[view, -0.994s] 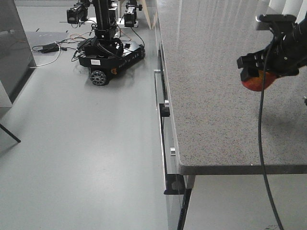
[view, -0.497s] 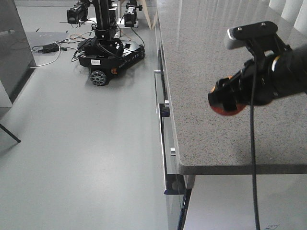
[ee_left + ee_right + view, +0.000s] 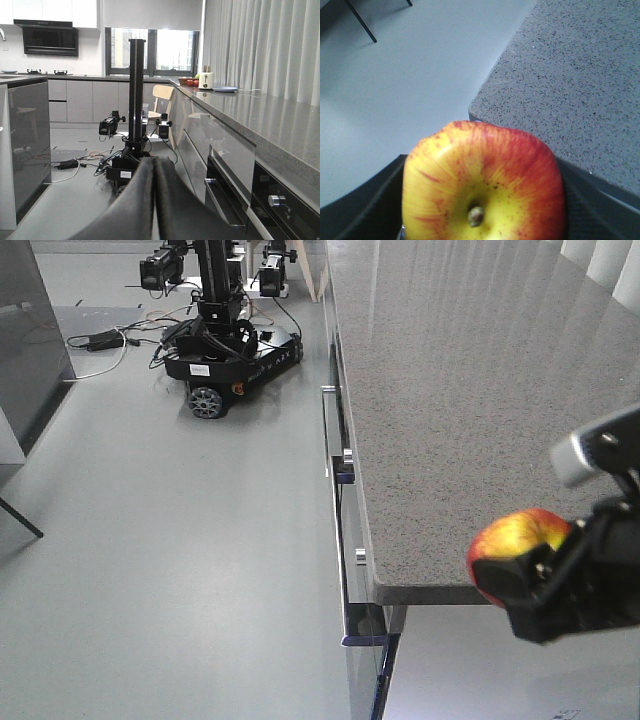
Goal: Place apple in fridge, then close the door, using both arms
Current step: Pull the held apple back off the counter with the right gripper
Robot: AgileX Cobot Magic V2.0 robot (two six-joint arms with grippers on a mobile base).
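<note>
The apple [image 3: 513, 537], red with yellow patches, is held in my right gripper [image 3: 522, 575] low at the right of the front view, just off the counter's near corner. In the right wrist view the apple [image 3: 482, 185] fills the lower frame, stem dimple facing the camera, with a black finger [image 3: 367, 205] against each side. My left gripper [image 3: 154, 167] is shut and empty, pointing along the kitchen floor. A dark grey tall panel [image 3: 25, 340] stands at the far left; I cannot tell whether it is the fridge. No open door or white interior shows.
A grey speckled counter [image 3: 450, 390] with drawers and handles [image 3: 340, 540] runs down the right. Another black wheeled robot base [image 3: 225, 350] with cables stands on the floor at the back. A wooden chair [image 3: 162, 100] stands farther back. A dark bar leg [image 3: 20, 518] is at the left.
My right gripper has carried the apple from above the counter's right side, first leftward, then toward the camera to the counter's near corner. The apple now faces yellow side up.
</note>
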